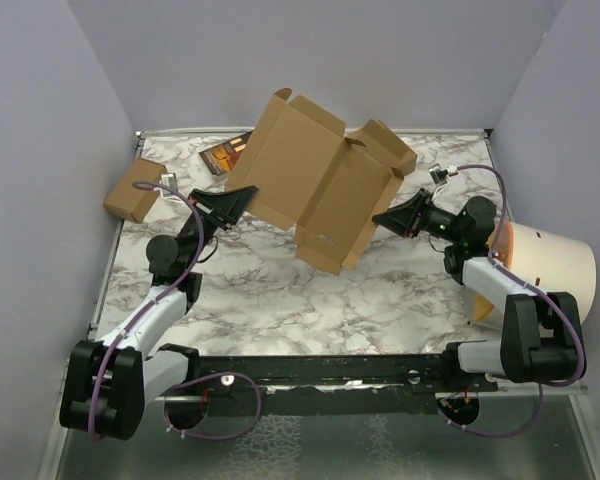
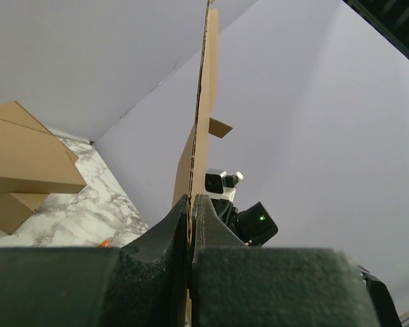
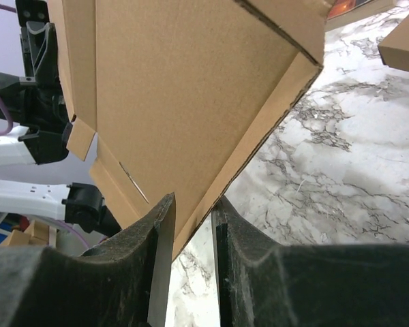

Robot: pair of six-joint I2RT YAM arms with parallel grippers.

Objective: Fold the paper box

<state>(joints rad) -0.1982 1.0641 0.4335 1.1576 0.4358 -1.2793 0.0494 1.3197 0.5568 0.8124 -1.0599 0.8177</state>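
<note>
1. Hanging tilted above the marble surface (image 1: 280, 295), the paper box (image 1: 310, 190) is held up between both arms.
2. Left gripper (image 2: 191, 199) is pressed together, pinching the box's left edge.
3. Right gripper (image 3: 193, 201) straddles the right edge, its 2 fingers narrowly apart; I cannot tell whether it pinches the box.

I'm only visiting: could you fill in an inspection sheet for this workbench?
Surface: marbled table top.
Job's things: paper box, unfinished, held tilted in the air.
Clutter: small brown carton far left; dark printed packet at the back; white tub at right.
Grippers: left pincer shut on the box's edge; right pincer astride its right edge, grip unclear.
Cables: purple cables along both arms.
Surroundings: plain pale walls.
</note>
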